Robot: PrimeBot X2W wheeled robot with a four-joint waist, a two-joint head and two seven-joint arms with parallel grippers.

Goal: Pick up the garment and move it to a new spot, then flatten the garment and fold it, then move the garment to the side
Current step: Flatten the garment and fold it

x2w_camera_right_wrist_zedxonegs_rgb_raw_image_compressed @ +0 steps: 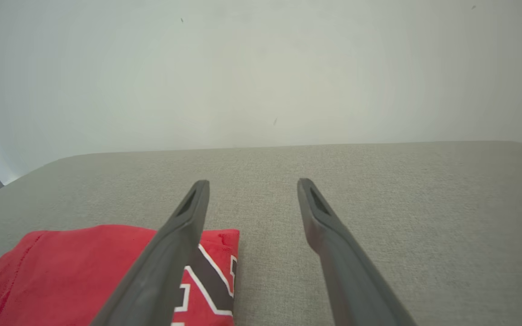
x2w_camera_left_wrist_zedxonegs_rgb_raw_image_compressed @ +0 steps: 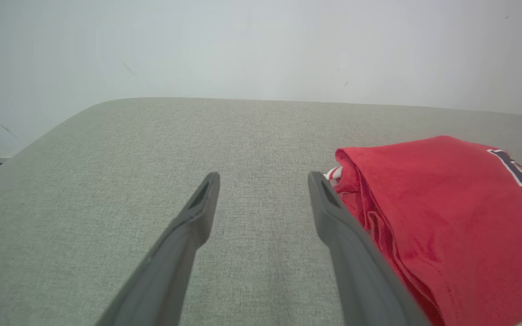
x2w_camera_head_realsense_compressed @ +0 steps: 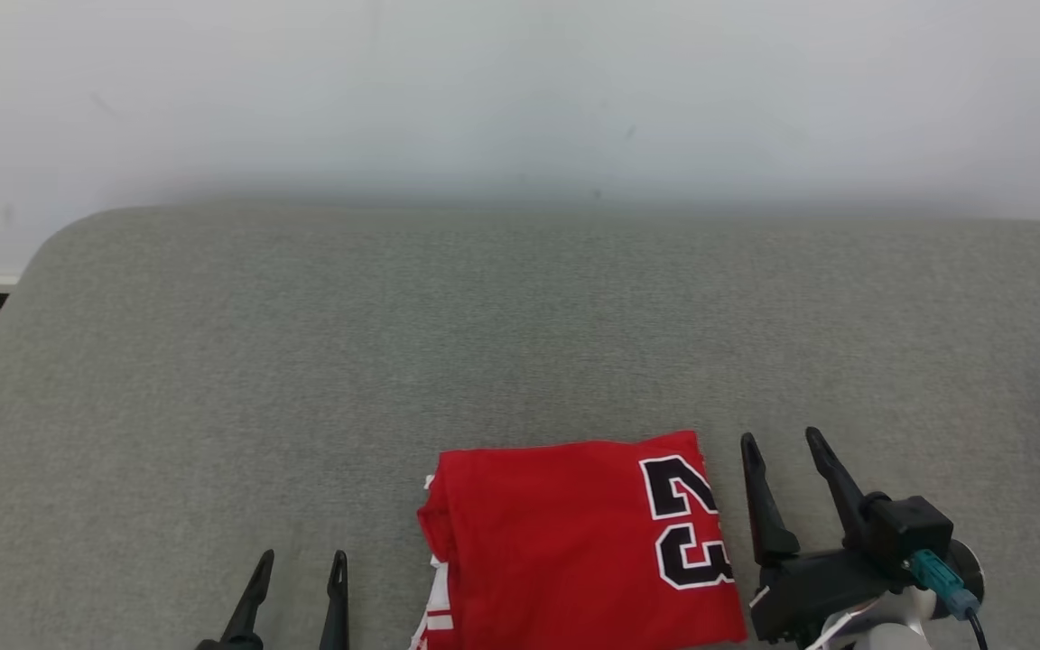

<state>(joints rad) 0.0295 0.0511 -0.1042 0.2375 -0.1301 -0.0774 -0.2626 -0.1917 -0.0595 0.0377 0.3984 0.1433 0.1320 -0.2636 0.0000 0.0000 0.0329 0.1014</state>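
Jersey (x2w_camera_head_realsense_compressed: 565, 542), red and folded, at near edge of grey upholstered surface (x2w_camera_head_realsense_compressed: 484, 316), flanked by left pincer (x2w_camera_head_realsense_compressed: 303, 553) and right pincer (x2w_camera_head_realsense_compressed: 781, 435), both spread wide, gripping nothing.

Black, white-edged "23" on red garment (x2w_camera_head_realsense_compressed: 574, 542), reading sideways.

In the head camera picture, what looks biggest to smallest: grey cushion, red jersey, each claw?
1. grey cushion
2. red jersey
3. right gripper
4. left gripper, though the bottom edge cuts it off
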